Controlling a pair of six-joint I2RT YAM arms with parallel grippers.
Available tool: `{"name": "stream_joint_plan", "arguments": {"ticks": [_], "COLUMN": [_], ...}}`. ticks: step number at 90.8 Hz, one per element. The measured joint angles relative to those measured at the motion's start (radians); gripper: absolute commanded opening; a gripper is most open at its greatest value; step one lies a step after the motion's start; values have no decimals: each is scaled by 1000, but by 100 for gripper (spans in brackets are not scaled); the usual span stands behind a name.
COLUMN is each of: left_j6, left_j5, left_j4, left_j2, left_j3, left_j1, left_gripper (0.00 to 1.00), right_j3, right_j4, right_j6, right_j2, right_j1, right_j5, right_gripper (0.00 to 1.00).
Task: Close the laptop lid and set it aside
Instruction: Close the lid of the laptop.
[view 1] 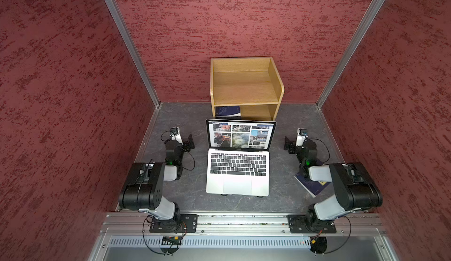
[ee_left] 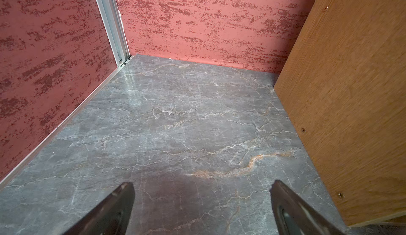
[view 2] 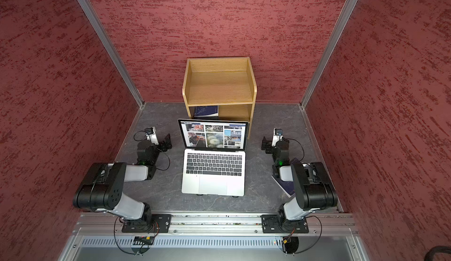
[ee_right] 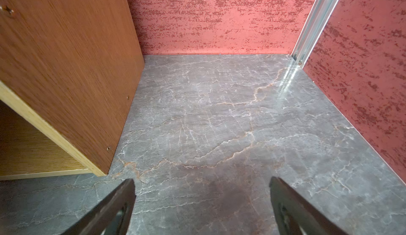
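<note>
The silver-grey laptop [view 1: 238, 181] [view 2: 212, 185] stands open in the middle of the grey marbled table in both top views. The laptop lid [view 1: 241, 135] [view 2: 213, 134] is raised, its lit screen facing the arms' bases. My left gripper [view 1: 189, 141] [view 2: 168, 141] [ee_left: 202, 182] hovers left of the lid, open, with only bare table between its fingers. Right of the lid, my right gripper [view 1: 288, 143] [view 2: 264, 143] [ee_right: 202, 179] is open too and holds nothing. Neither touches the laptop, which is out of both wrist views.
A wooden two-level shelf [view 1: 244, 86] [ee_left: 351, 91] [ee_right: 66, 58] stands right behind the lid against the back wall, a dark blue book [view 1: 228, 112] in its lower compartment. Another blue book [view 1: 312, 186] lies under my right arm. Red walls enclose the table [view 1: 190, 193].
</note>
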Motion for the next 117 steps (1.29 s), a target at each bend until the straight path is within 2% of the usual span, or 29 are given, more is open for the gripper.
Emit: {"name": "stream_joint_plan", "arguments": {"ticks": [44, 51, 58, 63, 71, 78, 87, 96, 108, 117], "left_j6": [0, 4, -10, -44, -172, -299, -426, -514, -584, -614], "left_j5": [8, -31, -107, -151, -215, -236, -179, -69, 64, 119], "left_j4": [-2, -68, -272, -428, -600, -694, -798, -904, -1013, -1082], "left_j2": [-1, -43, -168, -269, -409, -517, -621, -688, -760, -798], "left_j3": [0, 6, 58, 138, 258, 284, 252, 219, 199, 198], "left_j1": [2, -13, -51, -72, -74, -61, -35, -31, -49, -86], "left_gripper": [100, 100, 100, 100, 100, 100, 100, 100, 100, 100], "right_j3": [-3, -29, -12, 70, 275, 404, 482, 526, 636, 816], "right_j4": [5, -15, -184, -382, -704, -890, -1107, -1296, -1458, -1542], "right_j6": [-5, -17, 11, 56, 145, 225, 341, 426, 461, 462], "right_j2": [-3, -73, -246, -375, -487, -544, -602, -644, -704, -686], "right_j1": [0, 6, 12, 14, 14, 14, 14, 14, 14, 14], "right_j5": [-10, -26, -21, -2, 42, 51, 52, 39, -34, -111], "right_gripper": [99, 99, 98, 99, 98, 99, 98, 97, 82, 66]}}
